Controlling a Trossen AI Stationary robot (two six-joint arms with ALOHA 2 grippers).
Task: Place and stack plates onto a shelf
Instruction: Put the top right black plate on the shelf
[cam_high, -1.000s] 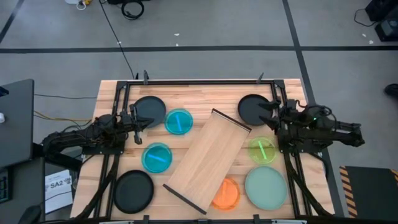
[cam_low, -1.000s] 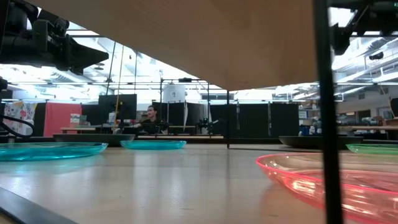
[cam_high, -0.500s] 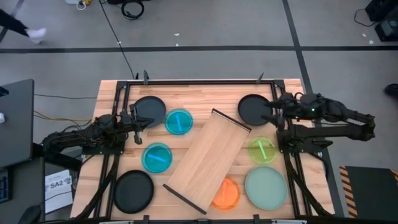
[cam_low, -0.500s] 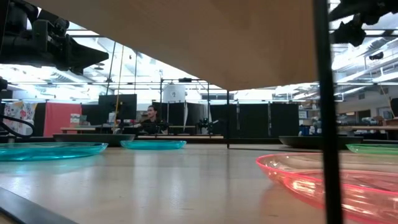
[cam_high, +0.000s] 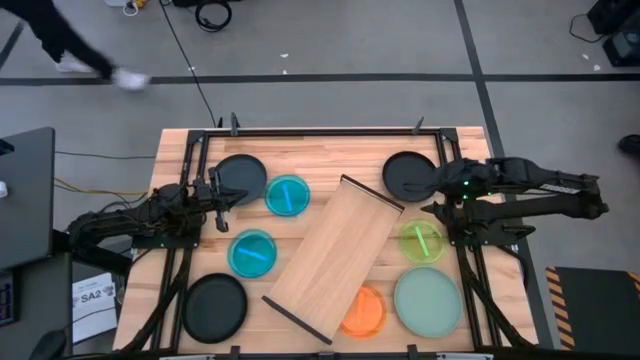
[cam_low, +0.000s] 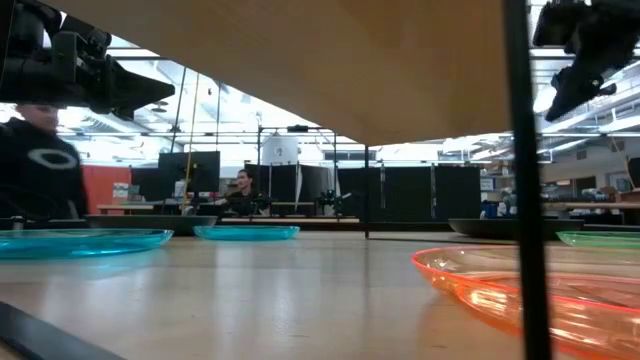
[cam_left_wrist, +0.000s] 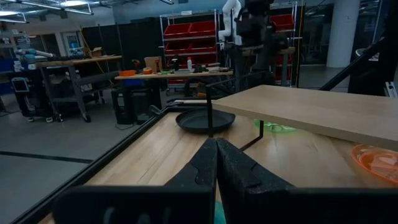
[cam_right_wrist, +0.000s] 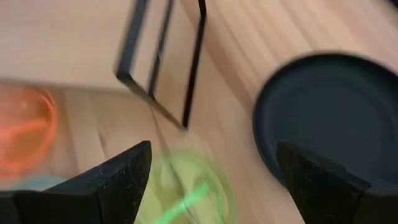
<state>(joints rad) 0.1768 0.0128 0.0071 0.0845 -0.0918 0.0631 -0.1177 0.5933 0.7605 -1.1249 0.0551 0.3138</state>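
The light-wood shelf (cam_high: 335, 258) stands slantwise mid-table on thin dark legs (cam_left_wrist: 210, 117). Around it plates lie flat: black ones (cam_high: 241, 177) (cam_high: 214, 306) (cam_high: 408, 175), blue ones (cam_high: 288, 195) (cam_high: 252, 253), a green one (cam_high: 421, 241), a mint one (cam_high: 428, 301), and an orange one (cam_high: 366, 312) partly under the shelf's near end. My left gripper (cam_high: 222, 192) is shut and level at the left, between the far black plate and the blue plates. My right gripper (cam_high: 432, 194) is open and slants down above the gap between the far-right black plate (cam_right_wrist: 329, 118) and the green plate (cam_right_wrist: 186, 186).
Dark frame rails (cam_high: 320, 131) run along the table's edges. A person (cam_high: 80, 45) walks on the floor beyond the far edge and shows at the left of the low view (cam_low: 35, 165). Bare wood lies between the shelf and the far edge.
My right arm has stretched out, and its gripper has come down and tipped from level to slanting down over the far-right black and green plates; it stays open. A person has walked into view beyond the table's far side.
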